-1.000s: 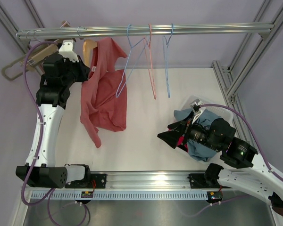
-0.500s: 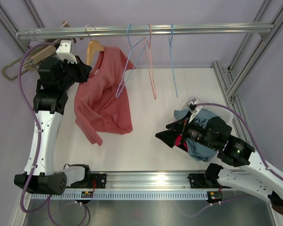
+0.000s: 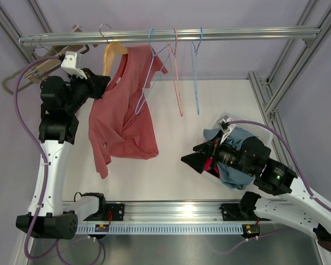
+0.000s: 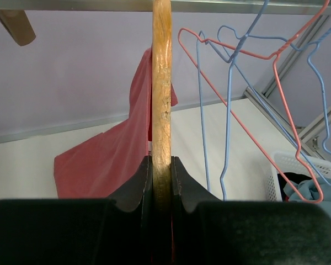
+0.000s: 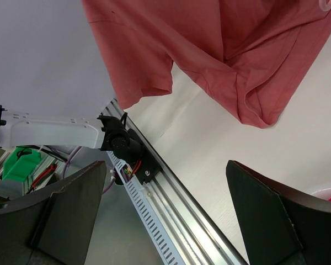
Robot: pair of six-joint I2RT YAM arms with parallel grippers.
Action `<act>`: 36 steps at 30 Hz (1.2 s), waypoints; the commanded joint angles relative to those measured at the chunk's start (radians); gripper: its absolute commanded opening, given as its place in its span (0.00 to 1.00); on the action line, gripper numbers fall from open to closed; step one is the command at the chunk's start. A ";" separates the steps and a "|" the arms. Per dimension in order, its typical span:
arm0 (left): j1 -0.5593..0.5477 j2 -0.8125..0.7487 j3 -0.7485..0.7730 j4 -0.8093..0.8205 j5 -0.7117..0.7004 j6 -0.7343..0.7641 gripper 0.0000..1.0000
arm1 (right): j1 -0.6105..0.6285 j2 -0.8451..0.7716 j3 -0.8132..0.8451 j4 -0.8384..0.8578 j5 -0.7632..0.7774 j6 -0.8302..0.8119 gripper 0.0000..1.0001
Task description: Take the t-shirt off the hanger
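The left gripper [image 4: 161, 182] is closed on the wooden hanger [image 4: 161, 83]. In the left wrist view its 2 black fingers [image 4: 137, 185] press on both sides of the wooden arm, and the wood goes straight up from between them. In the top view this gripper is at the far left of the table [image 3: 220, 110], just left of the shirt's collar. The hanger's metal hook shows at the metal rail [image 3: 237, 33], but I cannot tell if it rests on it.

The red t-shirt [image 3: 124, 110] is on the wooden hanger. Its collar is around the far end of the hanger, and the body hangs down in folds toward the near side, above the table. 1 sleeve drops lower at the near left.

To the right of the shirt, 3 wire hangers hang on the same rail: a blue one [image 3: 149, 77] that overlaps the shirt's right edge, a pink one [image 3: 176, 72] and another blue one [image 3: 197, 77].

The right gripper [image 3: 196, 160] is well apart from the shirt, at the near right, just left of a white basket [image 3: 265, 130] that holds blue clothes. Its jaws stand wide apart with nothing between them. In the right wrist view the lower edge of the shirt is seen above the 2 fingers [image 5: 71, 210].
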 commanded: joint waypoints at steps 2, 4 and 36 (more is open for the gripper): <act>0.010 -0.068 -0.007 0.221 -0.028 -0.071 0.00 | 0.001 0.006 0.008 0.030 -0.024 -0.012 1.00; 0.010 -0.103 -0.021 0.204 -0.077 -0.076 0.00 | 0.006 0.020 0.006 0.051 -0.033 -0.009 0.99; 0.015 -0.683 -0.074 -0.107 -0.359 -0.404 0.00 | 0.747 1.086 0.746 0.514 0.807 -0.434 0.95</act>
